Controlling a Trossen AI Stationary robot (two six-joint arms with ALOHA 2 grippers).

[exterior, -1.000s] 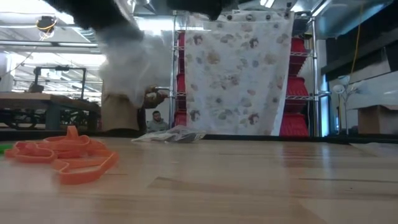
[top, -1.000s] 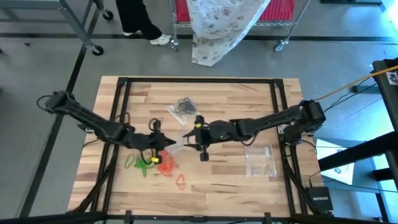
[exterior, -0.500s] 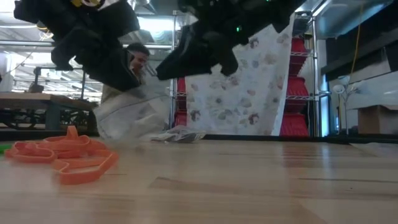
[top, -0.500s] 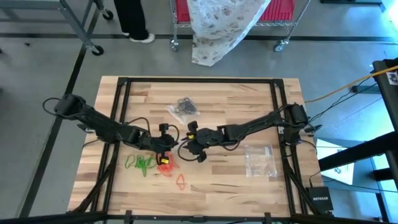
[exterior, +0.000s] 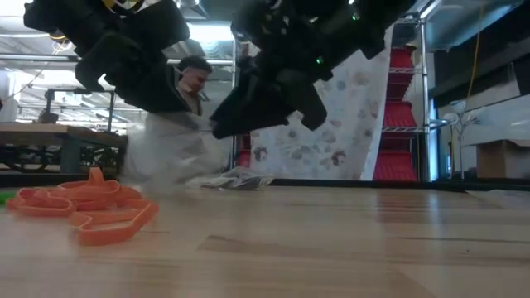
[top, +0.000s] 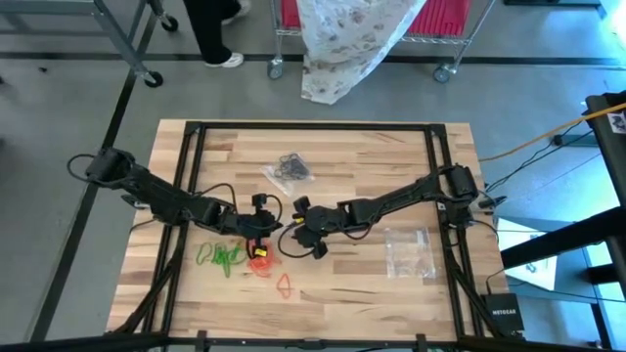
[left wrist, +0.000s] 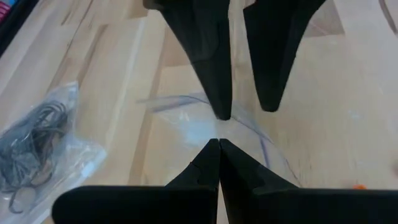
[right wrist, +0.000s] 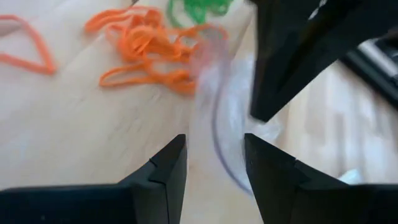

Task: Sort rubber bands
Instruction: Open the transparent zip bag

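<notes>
Pincer pair (top: 262, 217) (top: 299, 221) at clear bag (left wrist: 205, 127), table centre, orange bands (top: 260, 261) beside

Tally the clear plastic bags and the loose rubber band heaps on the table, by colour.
Clear plastic bags: 3 (black-band bag, flat bag, lifted bag)
Green heap: 1
Orange heap: 1
Lone orange band: 1
Total: 6

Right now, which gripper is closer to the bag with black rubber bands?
Left and right are about equally near. The left gripper sits just below-left of the bag with black rubber bands in the high view; the right gripper sits directly below it.
</notes>
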